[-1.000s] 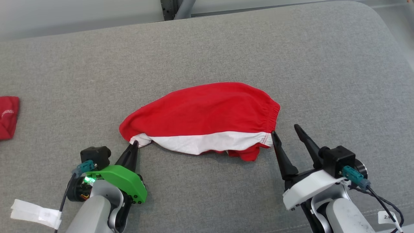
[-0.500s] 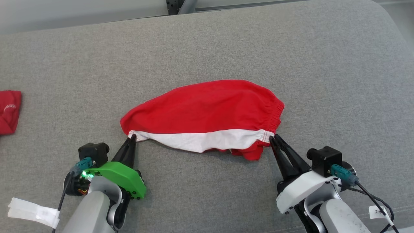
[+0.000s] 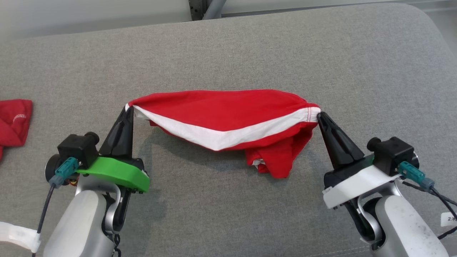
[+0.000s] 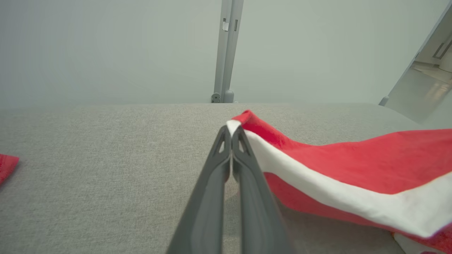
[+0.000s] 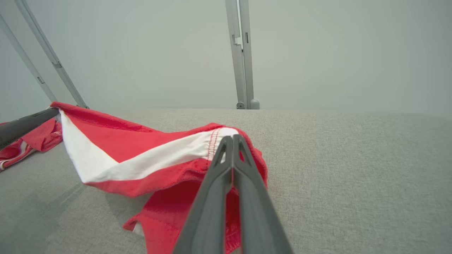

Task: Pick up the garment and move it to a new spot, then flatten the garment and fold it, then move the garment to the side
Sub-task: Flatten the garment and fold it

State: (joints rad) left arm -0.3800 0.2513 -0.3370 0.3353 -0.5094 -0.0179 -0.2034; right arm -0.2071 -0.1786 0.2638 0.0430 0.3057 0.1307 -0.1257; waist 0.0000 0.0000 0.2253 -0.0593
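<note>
While your left gripper point(image 3: 128, 109) and right gripper point(image 3: 319, 115) each pinch a corner of the garment point(image 3: 228, 107) at mid-frame, pulling apart too hard could slip it free.

Red garment point(image 3: 228, 110) with white band hangs stretched, lower fold drooping.

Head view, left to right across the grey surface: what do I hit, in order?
A red cloth at the left edge → left gripper, shut on the garment's left corner → garment strung between the two → right gripper, shut on its right corner.
</note>
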